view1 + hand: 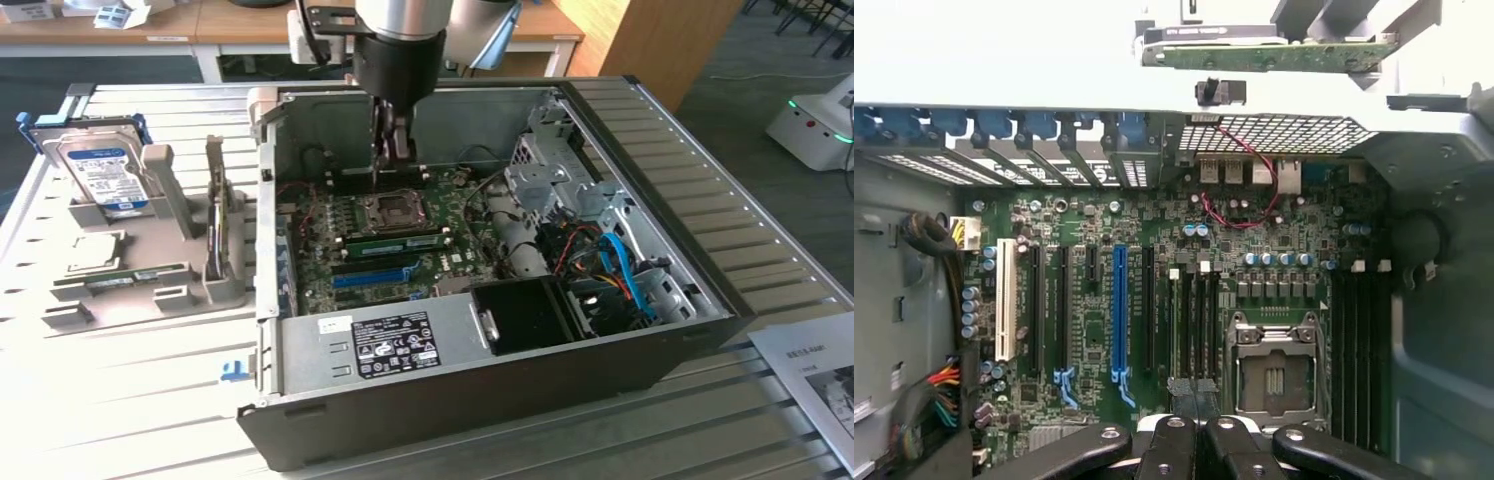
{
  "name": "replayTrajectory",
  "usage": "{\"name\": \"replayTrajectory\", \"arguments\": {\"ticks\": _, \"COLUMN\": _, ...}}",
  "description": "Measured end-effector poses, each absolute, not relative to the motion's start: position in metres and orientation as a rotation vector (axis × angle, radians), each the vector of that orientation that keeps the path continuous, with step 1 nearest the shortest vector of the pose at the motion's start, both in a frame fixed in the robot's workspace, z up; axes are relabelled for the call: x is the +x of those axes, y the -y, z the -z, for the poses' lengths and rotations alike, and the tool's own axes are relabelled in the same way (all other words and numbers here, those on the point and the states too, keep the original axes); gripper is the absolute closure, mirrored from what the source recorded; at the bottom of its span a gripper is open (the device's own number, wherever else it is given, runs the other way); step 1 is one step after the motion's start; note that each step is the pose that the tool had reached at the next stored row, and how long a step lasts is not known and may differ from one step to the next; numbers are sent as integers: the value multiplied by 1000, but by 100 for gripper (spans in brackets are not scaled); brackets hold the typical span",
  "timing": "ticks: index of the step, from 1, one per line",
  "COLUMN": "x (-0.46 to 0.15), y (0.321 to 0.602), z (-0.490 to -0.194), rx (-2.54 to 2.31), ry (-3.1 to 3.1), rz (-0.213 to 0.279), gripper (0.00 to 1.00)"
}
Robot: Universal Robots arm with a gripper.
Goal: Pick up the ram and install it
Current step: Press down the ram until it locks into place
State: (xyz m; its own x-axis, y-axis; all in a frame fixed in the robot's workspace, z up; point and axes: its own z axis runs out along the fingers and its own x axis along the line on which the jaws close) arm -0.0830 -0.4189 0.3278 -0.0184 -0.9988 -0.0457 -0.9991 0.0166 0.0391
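My gripper (pixel 395 148) hangs inside the open computer case, just above the motherboard (pixel 387 235) and beside the CPU socket (pixel 396 208). Its fingers are shut and hold nothing I can see. In the wrist view the shut gripper (pixel 1192 412) sits over the dark memory slots (pixel 1192 320) next to the socket (pixel 1274 375). A ram stick, long, thin and green (pixel 1274 52), stands on edge in the grey fixture (pixel 227 270) outside the case, well away from the gripper.
On the exterior view's left, the fixture also holds a blue-labelled hard drive (pixel 104 170) and a flat green stick (pixel 130 277). A green strip (pixel 400 243) sits in a motherboard slot. Case walls, drive cage (pixel 554 165), cables and a black fan duct (pixel 534 315) crowd the interior.
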Motion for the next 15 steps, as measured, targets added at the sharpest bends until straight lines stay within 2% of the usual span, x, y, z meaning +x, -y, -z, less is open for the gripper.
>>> {"name": "replayTrajectory", "arguments": {"ticks": 15, "x": -79, "y": 419, "z": -333, "rx": -2197, "ry": -2236, "rz": -94, "gripper": 90}}
